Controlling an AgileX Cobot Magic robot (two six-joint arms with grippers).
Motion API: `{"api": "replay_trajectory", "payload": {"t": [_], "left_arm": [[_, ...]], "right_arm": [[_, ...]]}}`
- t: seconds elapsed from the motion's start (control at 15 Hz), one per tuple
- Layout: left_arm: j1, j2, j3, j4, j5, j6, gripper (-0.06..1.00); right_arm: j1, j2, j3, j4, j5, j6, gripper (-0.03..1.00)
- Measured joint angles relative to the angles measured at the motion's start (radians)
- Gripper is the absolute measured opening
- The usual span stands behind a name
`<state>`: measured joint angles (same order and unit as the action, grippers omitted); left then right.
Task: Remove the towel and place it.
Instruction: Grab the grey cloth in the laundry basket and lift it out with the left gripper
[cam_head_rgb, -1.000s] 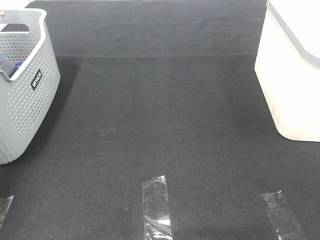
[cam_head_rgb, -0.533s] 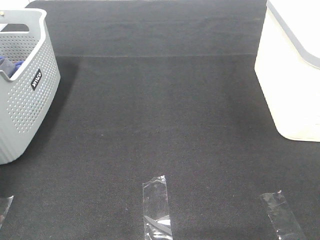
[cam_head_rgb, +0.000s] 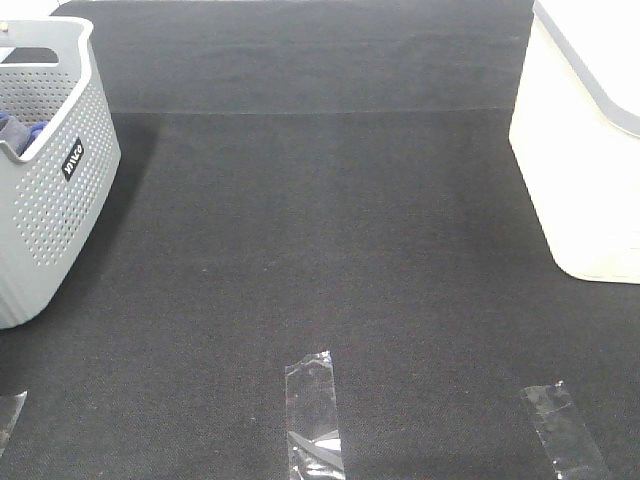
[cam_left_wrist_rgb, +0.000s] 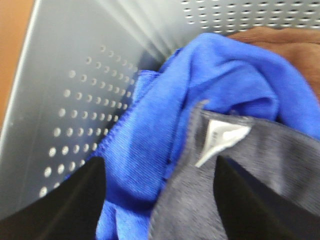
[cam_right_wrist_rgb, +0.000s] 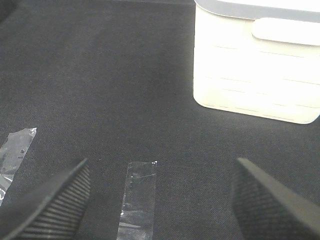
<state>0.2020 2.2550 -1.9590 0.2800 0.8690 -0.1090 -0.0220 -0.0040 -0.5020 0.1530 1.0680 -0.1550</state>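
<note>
Right gripper (cam_right_wrist_rgb: 160, 196) hangs spread above the black mat (cam_head_rgb: 320, 250).

A pale grey basket (cam_head_rgb: 55, 215), dotted with rows of holes, holds a bright blue cloth (cam_left_wrist_rgb: 145, 150), a greyish-lavender towel (cam_left_wrist_rgb: 270, 150) with white tag (cam_left_wrist_rgb: 225, 137) and brown fabric (cam_left_wrist_rgb: 280, 36); the mat (cam_head_rgb: 320, 230) is black, the bin (cam_head_rgb: 580, 190) cream-white.

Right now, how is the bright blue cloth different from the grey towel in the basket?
The bright blue cloth is vivid; the greyish-lavender microfibre towel is dull. The towel shows a white label; the cloth shows none. The cloth lies against the wall of the grey perforated plastic basket; the towel lies over the cloth. Both are crumpled fabric inside the basket.
</note>
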Motion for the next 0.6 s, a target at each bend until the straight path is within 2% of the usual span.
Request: {"api": "replay_trajectory", "payload": {"t": [0.6], "left_arm": [[0.009, 0.053, -0.009, -0.036, -0.013, 0.026, 0.54]], "right_arm": [[0.0, 0.0, 0.0, -0.001, 0.0, 0.0, 0.73]]}}
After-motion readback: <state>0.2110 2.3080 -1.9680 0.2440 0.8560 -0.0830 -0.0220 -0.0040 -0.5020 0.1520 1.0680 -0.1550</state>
